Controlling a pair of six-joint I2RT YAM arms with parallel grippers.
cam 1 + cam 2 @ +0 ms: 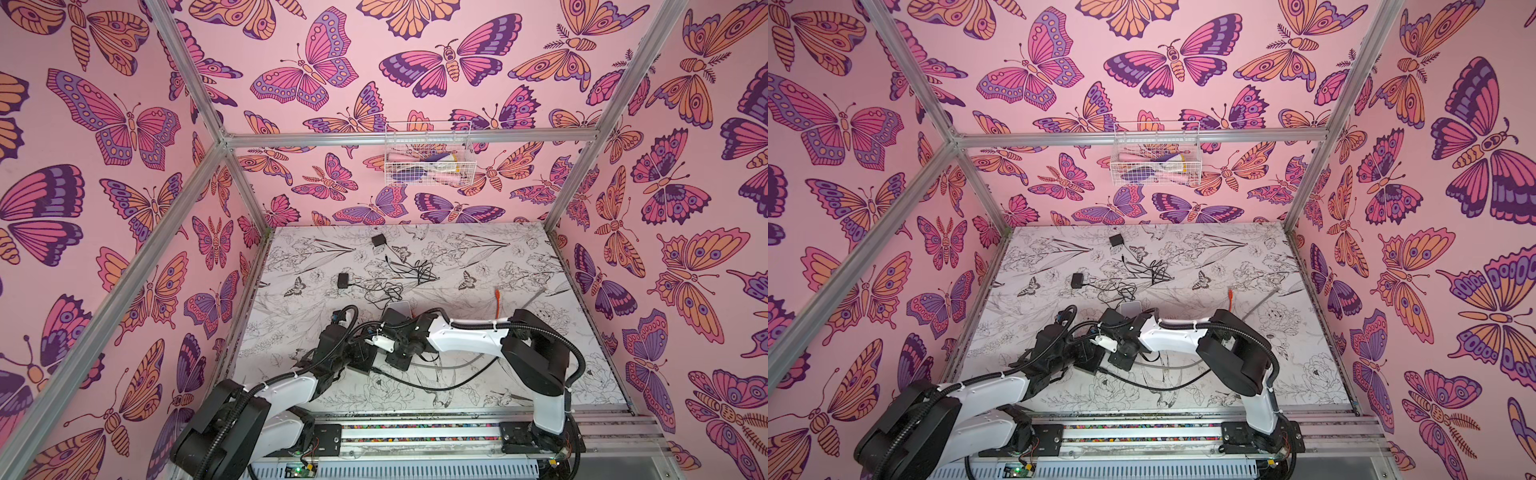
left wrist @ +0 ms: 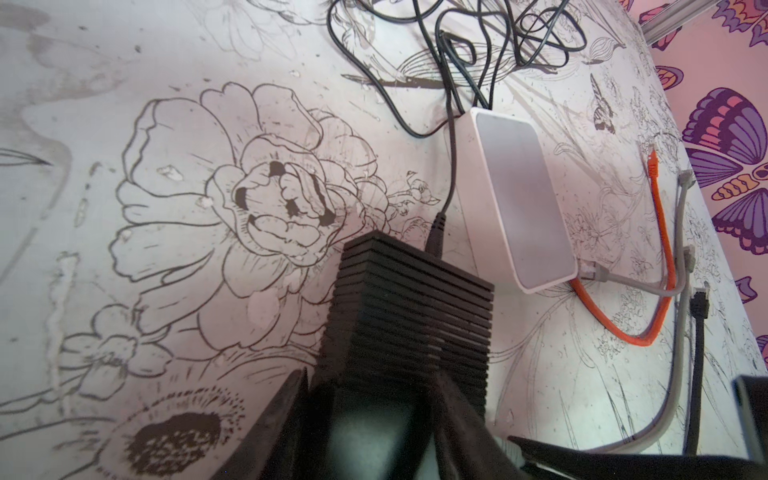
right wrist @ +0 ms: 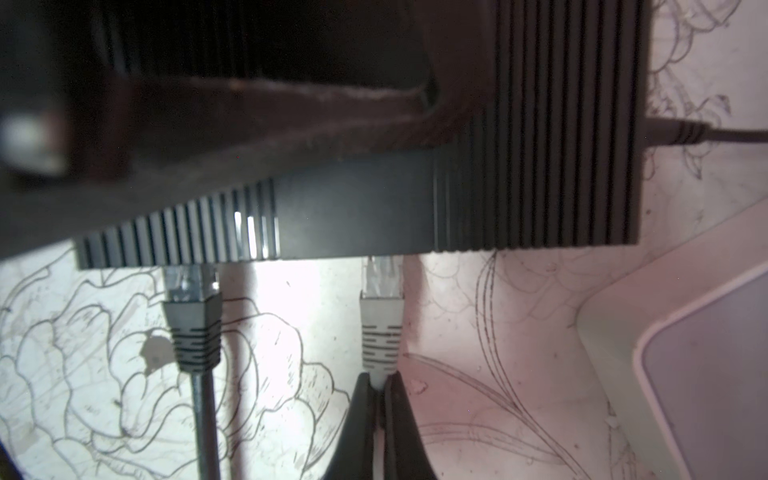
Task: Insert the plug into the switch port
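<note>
plug [image 3: 381, 299]: grey, clear tip at the switch's port edge; depth unclear.
switch [image 3: 415, 208]: black, ribbed, mid table [image 1: 519, 257], nearer side.
right gripper [image 3: 376, 386]: fingers pinched tight on the plug's boot.
left gripper [image 2: 370, 390]: part-open, clamping the switch's sides.
second plug [image 3: 193, 316]: beside it, same edge.
white box [image 2: 515, 199]: just beyond, far side.

switch [image 3: 415, 208]: black ribbed box, near tabletop [image 3: 291, 291] middle | plug [image 3: 381, 320]: light grey, clear tip at switch's port edge
</note>
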